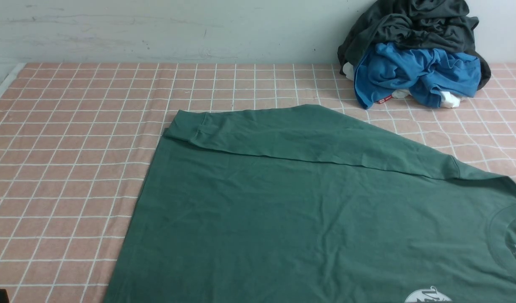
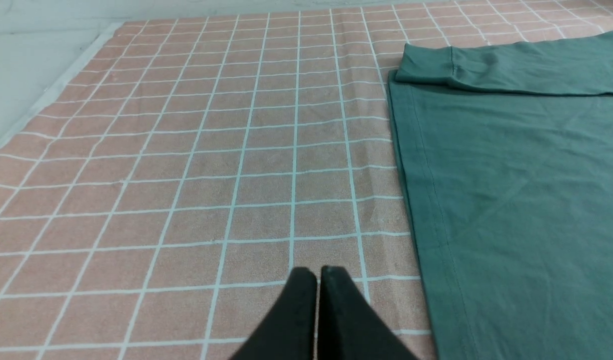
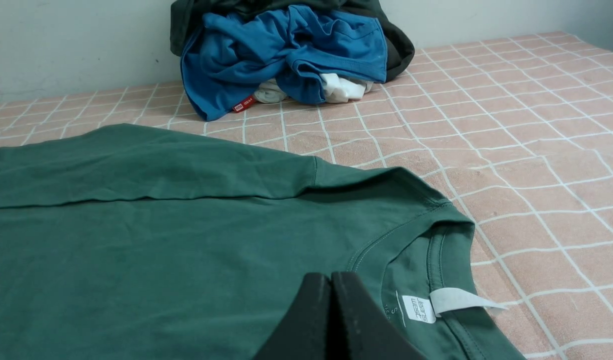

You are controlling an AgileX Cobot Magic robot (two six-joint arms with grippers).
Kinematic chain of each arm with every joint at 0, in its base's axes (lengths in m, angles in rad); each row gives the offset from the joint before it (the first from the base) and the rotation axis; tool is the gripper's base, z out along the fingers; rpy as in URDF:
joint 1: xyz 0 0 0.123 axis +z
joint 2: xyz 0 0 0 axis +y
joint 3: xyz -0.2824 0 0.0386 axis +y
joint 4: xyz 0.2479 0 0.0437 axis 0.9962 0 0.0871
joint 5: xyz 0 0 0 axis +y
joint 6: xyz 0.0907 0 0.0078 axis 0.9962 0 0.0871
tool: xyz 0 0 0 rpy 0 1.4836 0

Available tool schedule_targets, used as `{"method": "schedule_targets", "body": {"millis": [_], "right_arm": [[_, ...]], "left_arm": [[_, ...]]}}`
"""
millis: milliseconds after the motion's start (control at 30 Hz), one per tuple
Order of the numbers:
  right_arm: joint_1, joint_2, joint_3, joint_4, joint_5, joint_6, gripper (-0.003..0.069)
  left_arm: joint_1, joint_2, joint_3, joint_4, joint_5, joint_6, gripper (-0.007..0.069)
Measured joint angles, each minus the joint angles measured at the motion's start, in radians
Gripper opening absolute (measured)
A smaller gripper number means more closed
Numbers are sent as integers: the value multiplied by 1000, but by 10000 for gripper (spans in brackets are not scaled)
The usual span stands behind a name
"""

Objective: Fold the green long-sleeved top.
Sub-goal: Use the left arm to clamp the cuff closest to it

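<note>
Right wrist view: closed right pincer [image 3: 331, 276], collar label [image 3: 419, 309] reading "jeans west"; left pincer [image 2: 319, 272] closed.

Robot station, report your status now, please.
Both pincers shut, holding nothing. Green top spread out, far sleeve folded inward over body. Clothes pile beyond top, not touching it.

A green top [image 1: 258, 219] lies across the near and right part of the checked cloth [image 1: 73, 168], one sleeve folded over it along the far side. Near the cloth's far right corner, a blue garment [image 1: 422, 73] sits beneath dark clothing [image 1: 426, 29].
</note>
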State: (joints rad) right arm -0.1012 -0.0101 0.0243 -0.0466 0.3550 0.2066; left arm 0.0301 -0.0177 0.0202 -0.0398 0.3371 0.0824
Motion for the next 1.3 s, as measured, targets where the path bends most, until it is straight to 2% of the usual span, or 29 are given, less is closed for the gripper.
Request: {"method": "schedule_targets", "body": {"millis": [233,367,433,600,667,700,767,800,867,967,1133,1233,1300], "right_arm": [[0,0,0,0,0,0,-15],[0,0,0,3,0,0,-15],[0,0,0,14,0,0,-15],[0,0,0,149,0,24,-15],[0,0,0,293,0,72,-15],[0,0,0,340,0,89,-15],[0,0,1,509,1,149,-15],[0,0,1,610,3,178,-15],[0,0,0,735,-1,200,-15],[0,0,0,849,-10,193,-15],[0,0,0,870,-27,135,-15],[0,0,0,875,-29,94,-15],[0,0,-10,865,-10,18,-15]], "left_arm": [[0,0,0,-7,-9,-1,-3],[0,0,4,-84,-26,-17,-3],[0,0,6,-163,-28,-46,-3],[0,0,9,-506,-33,-191,-3],[0,0,9,-684,-47,-252,-3],[0,0,9,-736,-51,-260,-3],[0,0,9,-808,-54,-267,-3],[0,0,9,-835,-56,-261,-3],[0,0,9,-855,-66,-246,-3],[0,0,9,-865,-77,-228,-3],[0,0,5,-867,-76,-179,-3],[0,0,-55,-861,-52,-49,-3],[0,0,-128,-847,-18,114,-3]]}}
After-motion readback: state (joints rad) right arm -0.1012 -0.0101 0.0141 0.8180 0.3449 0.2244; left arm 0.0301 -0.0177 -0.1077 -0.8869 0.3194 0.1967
